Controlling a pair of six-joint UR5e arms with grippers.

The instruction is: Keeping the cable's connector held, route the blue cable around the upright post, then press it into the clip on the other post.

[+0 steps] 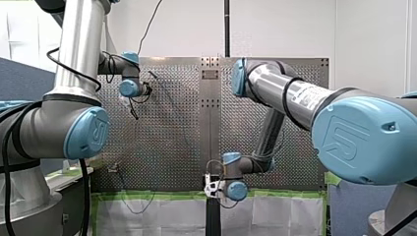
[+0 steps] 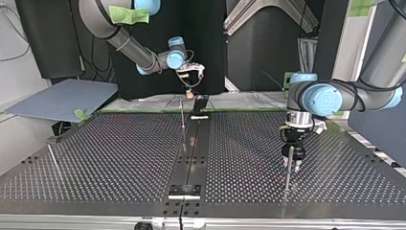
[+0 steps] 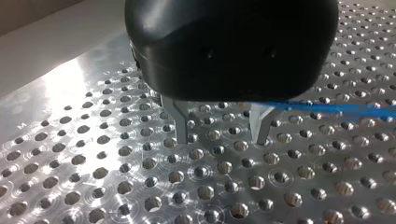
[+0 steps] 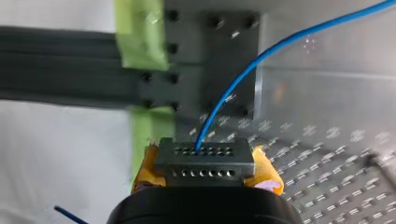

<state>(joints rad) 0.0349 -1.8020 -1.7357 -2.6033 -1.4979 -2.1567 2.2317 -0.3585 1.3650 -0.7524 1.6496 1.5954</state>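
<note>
My right pincer (image 4: 205, 169) is clamped on the grey connector (image 4: 204, 154), with its yellow pads (image 4: 268, 175) against the two sides. The blue cable (image 4: 243, 72) leaves the connector's upper face and arcs away over the counter (image 4: 327, 140). My left pincer (image 3: 219, 135), well apart from the connector, hangs low over the holes. Its metal fingers (image 3: 179, 122) stand apart with nothing between the tips. The cable crosses close under its body beside one finger; I cannot tell whether it touches.

As I judge it, the step is for my left to take up that run and lead it round the thin post (image 2: 182, 112) near the connector. To do it well, my right should grip firm without twisting. My left should close lightly so the cable can slide, carrying the slack low.

A second thin rod (image 2: 288, 170) stands just by my left pincer, and I can make out no clip. The connector hangs at the counter's edge, by the green tape (image 4: 140, 35), so the open room lies inward from it.
</note>
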